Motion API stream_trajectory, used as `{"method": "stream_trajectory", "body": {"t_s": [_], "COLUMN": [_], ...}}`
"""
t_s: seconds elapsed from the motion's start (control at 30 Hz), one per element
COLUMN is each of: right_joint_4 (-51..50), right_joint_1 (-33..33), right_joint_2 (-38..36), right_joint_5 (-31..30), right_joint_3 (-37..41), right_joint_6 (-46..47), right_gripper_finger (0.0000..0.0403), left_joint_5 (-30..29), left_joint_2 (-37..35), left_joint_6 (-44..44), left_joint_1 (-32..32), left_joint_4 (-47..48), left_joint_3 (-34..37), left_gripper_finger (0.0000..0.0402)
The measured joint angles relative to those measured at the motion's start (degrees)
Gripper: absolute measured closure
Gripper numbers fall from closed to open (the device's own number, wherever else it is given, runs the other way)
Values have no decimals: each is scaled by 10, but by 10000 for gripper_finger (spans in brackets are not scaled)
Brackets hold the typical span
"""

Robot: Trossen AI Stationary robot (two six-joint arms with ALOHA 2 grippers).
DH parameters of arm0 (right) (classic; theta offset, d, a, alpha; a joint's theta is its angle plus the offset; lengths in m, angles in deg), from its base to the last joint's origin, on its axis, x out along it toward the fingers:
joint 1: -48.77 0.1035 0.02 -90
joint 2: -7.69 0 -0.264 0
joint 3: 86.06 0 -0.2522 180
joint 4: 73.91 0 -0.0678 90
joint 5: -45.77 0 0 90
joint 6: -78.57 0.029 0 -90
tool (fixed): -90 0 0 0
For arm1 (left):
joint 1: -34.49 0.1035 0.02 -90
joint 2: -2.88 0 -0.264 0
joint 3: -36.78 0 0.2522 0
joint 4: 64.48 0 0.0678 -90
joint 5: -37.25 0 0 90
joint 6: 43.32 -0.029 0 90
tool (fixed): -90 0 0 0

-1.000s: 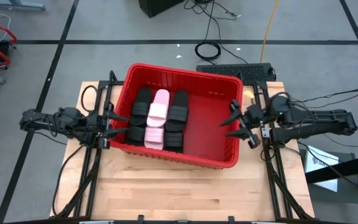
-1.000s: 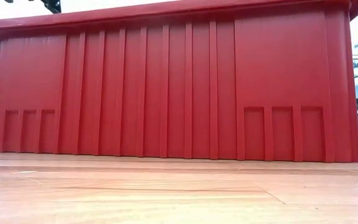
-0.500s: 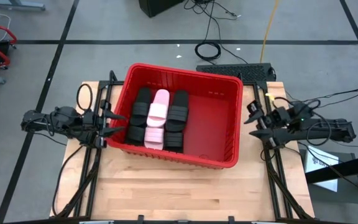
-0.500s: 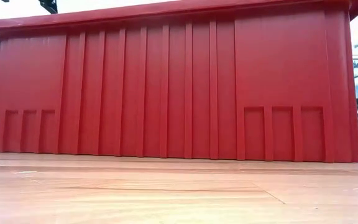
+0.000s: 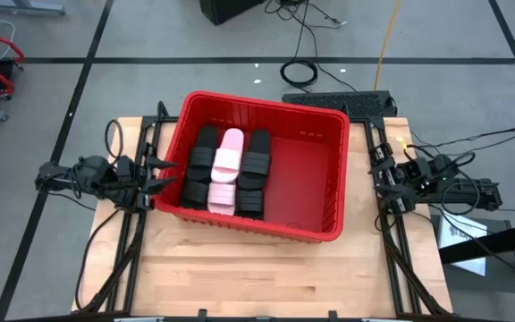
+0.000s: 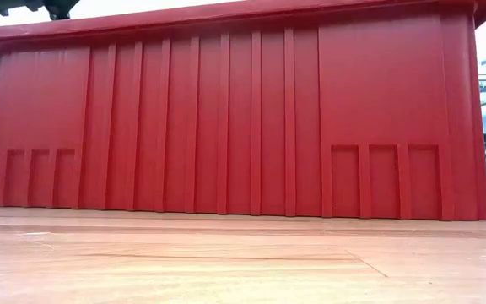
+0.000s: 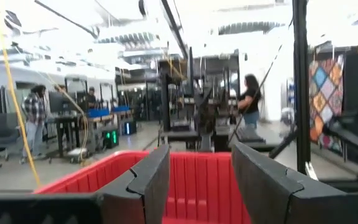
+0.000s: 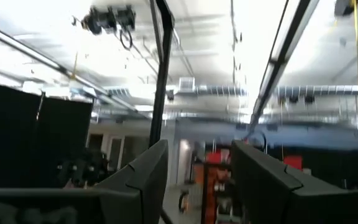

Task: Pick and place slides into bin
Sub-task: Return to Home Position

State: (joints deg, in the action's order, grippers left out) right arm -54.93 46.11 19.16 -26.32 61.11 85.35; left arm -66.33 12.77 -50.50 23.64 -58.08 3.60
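Observation:
The red bin (image 5: 266,105) stands in the middle of the wooden table; its near wall (image 6: 226,118) fills the low view. Several slides lie flat on the bin's floor in its left half: black ones (image 5: 202,165) at the left, a pale pink pair (image 5: 225,168) in the middle, more black ones (image 5: 256,170) to their right. My left gripper (image 5: 161,175) is open and empty just outside the bin's left wall; the bin's right wall shows between its fingers (image 7: 86,177). My right gripper (image 5: 379,172) is open and empty to the right of the bin, apart from it.
The bin's right half (image 5: 307,183) is bare floor. Bare table (image 5: 257,277) lies in front of the bin. Dark frame rails (image 5: 392,241) run along both table sides. Cables lie on the floor behind, and people stand in the room beyond (image 7: 250,102).
My right gripper has drawn back from over the bin's right wall toward the table's right edge and now stands clear of the bin. The slides and the bin have stayed where they were.

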Motion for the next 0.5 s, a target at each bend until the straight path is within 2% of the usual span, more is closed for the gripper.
{"method": "stream_trajectory", "body": {"t_s": [0.33,0.5], "right_joint_4": [199,248], "right_joint_1": [0,0], "right_joint_2": [-60,-76], "right_joint_5": [0,-3], "right_joint_3": [119,151], "right_joint_6": [-2,-4], "right_gripper_finger": [234,234], "left_joint_5": [0,0], "left_joint_2": [-86,-97], "left_joint_6": [-13,-16], "left_joint_1": [0,0], "left_joint_4": [-35,-68], "left_joint_3": [51,72], "left_gripper_finger": [222,222]}}
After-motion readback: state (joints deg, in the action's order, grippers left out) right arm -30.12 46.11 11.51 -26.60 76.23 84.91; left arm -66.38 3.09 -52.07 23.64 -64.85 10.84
